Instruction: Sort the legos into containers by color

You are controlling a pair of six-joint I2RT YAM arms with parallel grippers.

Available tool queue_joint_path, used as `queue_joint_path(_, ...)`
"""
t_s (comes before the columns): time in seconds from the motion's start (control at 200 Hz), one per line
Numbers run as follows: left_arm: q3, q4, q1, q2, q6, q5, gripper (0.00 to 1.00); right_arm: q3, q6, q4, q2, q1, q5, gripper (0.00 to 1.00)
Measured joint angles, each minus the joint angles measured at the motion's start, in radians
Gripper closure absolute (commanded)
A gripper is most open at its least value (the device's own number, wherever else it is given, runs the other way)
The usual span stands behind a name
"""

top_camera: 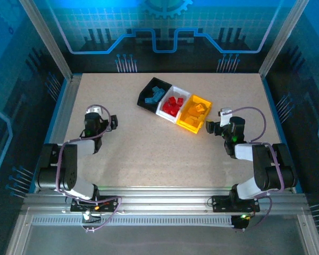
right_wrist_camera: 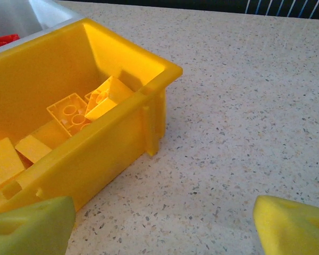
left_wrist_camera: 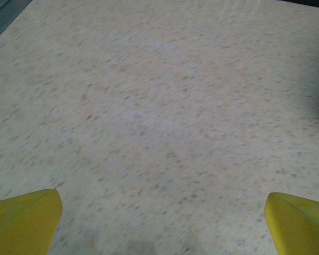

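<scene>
Yellow-orange plastic marks the nearest target: the yellow bin [right_wrist_camera: 95, 159] stands just ahead and to the left of the right pincer [right_wrist_camera: 165, 226], its near corner close to the fingertips but not touching them. Yellow bricks [right_wrist_camera: 69, 114] lie inside it. The right pincer's jaws stand wide with nothing between them.

From above, we see the three joined bins run in a slanted row, from the black bin [top_camera: 145, 104] at the far left, through the white bin [top_camera: 165, 114], to the yellow one at the near right. That end of the row points toward the right pincer. Blue bricks [top_camera: 155, 94] sit in the black bin and red bricks [top_camera: 174, 105] in the white.

The left pincer [left_wrist_camera: 159, 223], also wide and empty, hovers over the tabletop [top_camera: 149, 154], well apart from the row. We judge the right arm the nearer one for any further move, and every brick we see already lies in a bin of its own colour group.
</scene>
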Motion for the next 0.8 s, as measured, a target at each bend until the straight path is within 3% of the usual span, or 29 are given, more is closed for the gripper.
queue_joint_path(0.08, -0.046, 0.109, -0.019, 0.003, 0.024, 0.030, 0.01, 0.000, 0.000, 0.009, 0.000, 0.000, 0.000, 0.11)
queue_joint_path(0.22, -0.114, 0.216, -0.020, 0.038, 0.040, 0.050, 0.01, 0.000, -0.006, 0.010, 0.000, 0.007, 0.020, 0.00)
queue_joint_path(0.8, -0.119, 0.304, -0.021, 0.041, 0.060, 0.056, 0.01, 0.000, -0.007, 0.010, 0.001, 0.012, 0.045, 0.00)
